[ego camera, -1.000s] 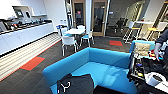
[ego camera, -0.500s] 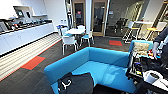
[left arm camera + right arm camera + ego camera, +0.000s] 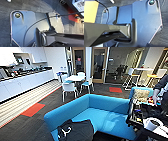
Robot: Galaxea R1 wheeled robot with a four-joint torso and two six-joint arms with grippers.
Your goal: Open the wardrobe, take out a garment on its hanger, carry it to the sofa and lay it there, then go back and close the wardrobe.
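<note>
The bright blue sofa (image 3: 107, 110) stands close in front of me in the head view. The black garment (image 3: 78, 130) lies spread over the sofa's near left end, by its thick arm. The white hanger (image 3: 64, 132) shows as a thin curved line on the dark fabric. In both wrist views, dark carpet lies beneath the robot's own plates.
A person's arm (image 3: 160, 88) reaches over a dark cart of gear (image 3: 147, 119) at the right. White table and chairs (image 3: 75, 80) stand behind the sofa. A kitchen counter (image 3: 25, 82) runs along the left wall. Red carpet patches (image 3: 32, 109) mark the floor.
The whole head picture has shifted slightly, so the camera has moved. The garment stays lying on the sofa.
</note>
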